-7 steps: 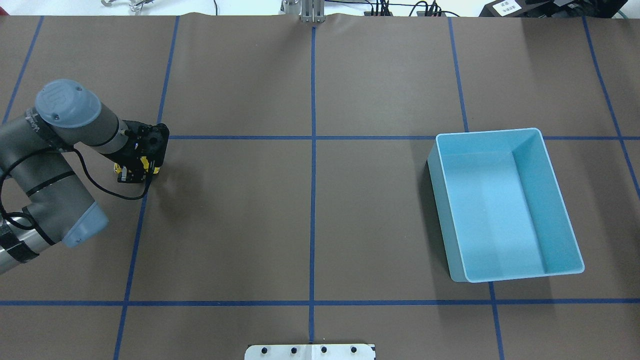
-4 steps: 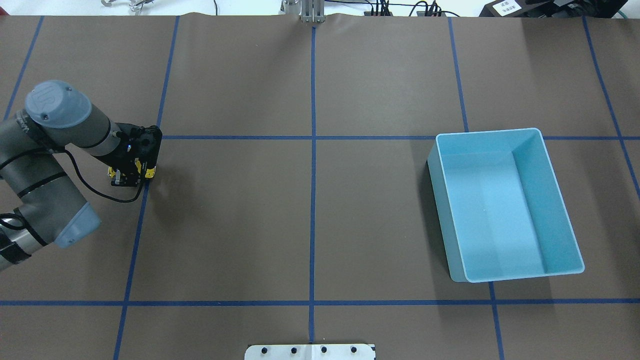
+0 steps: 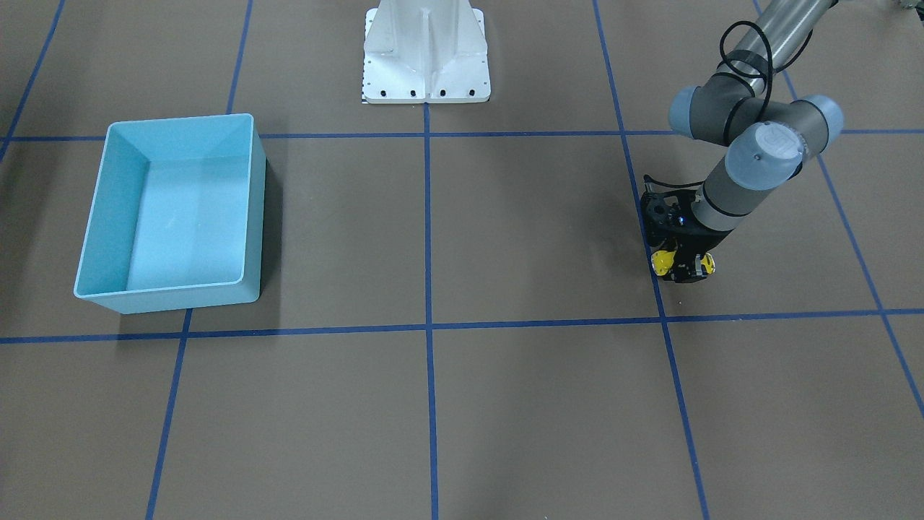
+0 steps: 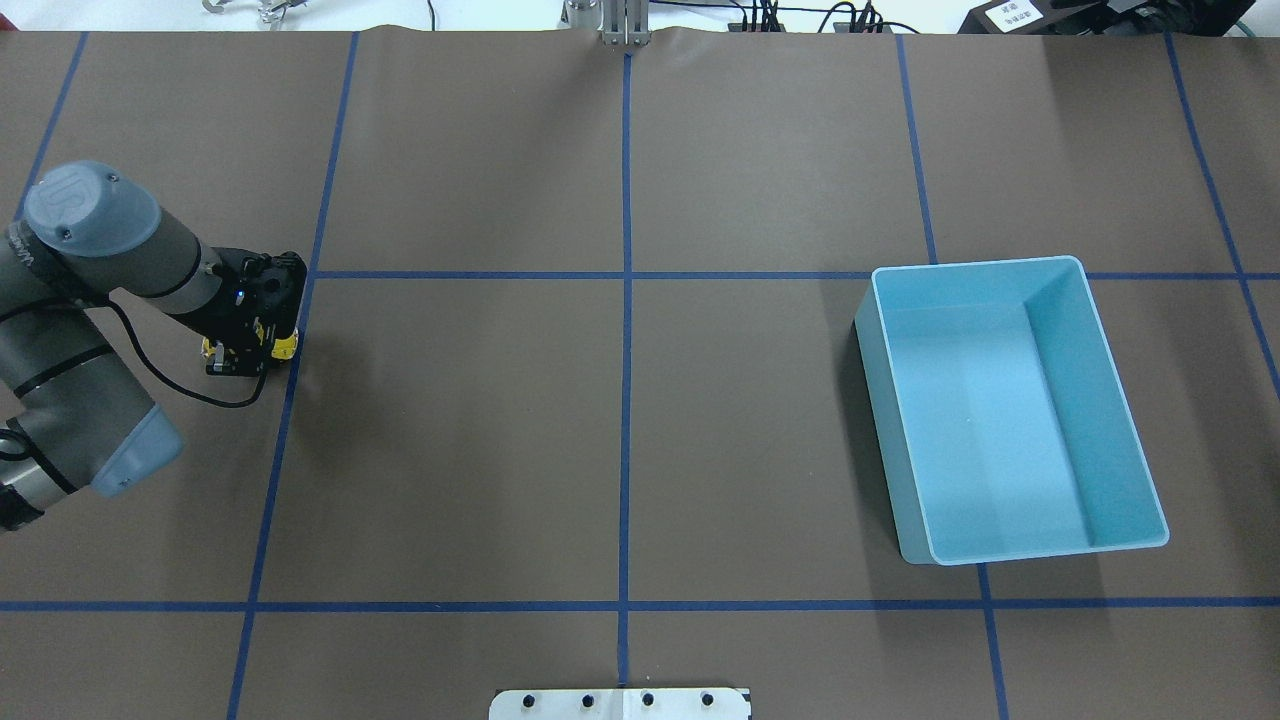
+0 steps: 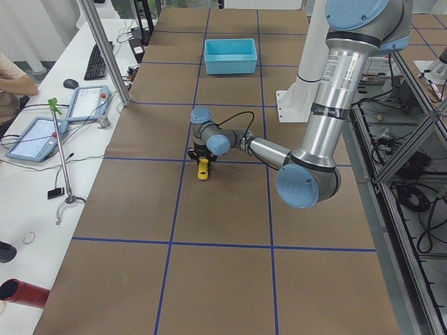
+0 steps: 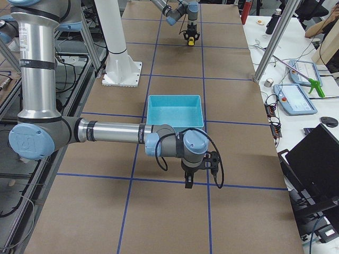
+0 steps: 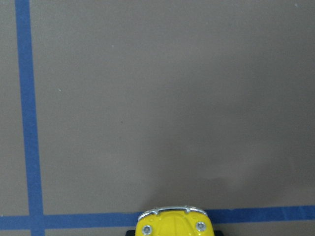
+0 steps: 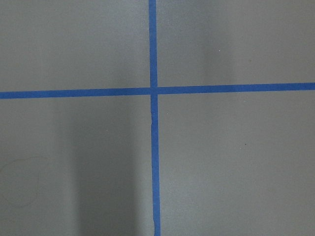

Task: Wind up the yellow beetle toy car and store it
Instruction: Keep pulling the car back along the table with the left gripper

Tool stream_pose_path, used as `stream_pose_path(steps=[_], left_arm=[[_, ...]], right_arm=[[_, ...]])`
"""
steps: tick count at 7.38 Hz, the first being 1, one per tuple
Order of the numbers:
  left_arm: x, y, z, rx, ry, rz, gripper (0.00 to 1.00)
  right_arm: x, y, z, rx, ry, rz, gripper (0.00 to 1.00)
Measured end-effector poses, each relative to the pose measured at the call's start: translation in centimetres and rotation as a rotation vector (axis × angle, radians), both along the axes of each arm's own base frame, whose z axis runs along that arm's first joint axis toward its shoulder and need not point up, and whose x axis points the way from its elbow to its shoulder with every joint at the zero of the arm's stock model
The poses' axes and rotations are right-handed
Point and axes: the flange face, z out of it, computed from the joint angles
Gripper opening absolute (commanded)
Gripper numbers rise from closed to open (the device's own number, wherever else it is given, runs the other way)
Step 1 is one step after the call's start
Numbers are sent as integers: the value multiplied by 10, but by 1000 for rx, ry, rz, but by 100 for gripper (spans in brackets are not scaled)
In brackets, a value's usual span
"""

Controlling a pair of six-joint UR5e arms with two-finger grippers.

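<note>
The yellow beetle toy car (image 4: 285,347) sits low on the brown table at the far left, by a blue tape line. My left gripper (image 4: 245,350) is shut on the car, whose yellow ends stick out on both sides of the fingers (image 3: 660,261). In the left wrist view only the car's front (image 7: 174,223) shows, at the bottom edge. The light blue bin (image 4: 975,262) stands with nothing in it on the right half. My right gripper (image 6: 197,177) points down at the table near the bin (image 6: 175,97); I cannot tell its state.
Blue tape lines split the brown table cover into squares. The white robot base (image 3: 426,50) stands at the middle of the robot's edge. A side desk with tablets (image 5: 35,136) and a person's arm (image 5: 14,80) lies beyond the far edge.
My left gripper has slid further left over the table with the yellow car held in it. The bin has not moved.
</note>
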Motion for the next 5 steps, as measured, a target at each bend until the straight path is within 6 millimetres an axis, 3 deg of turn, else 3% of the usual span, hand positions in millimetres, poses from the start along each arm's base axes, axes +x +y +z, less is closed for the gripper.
stream_pose_path(steps=[5], left_arm=[[-10,4,12,-10,13,5,4]], right_arm=[[0,0,0,0,0,0,100]])
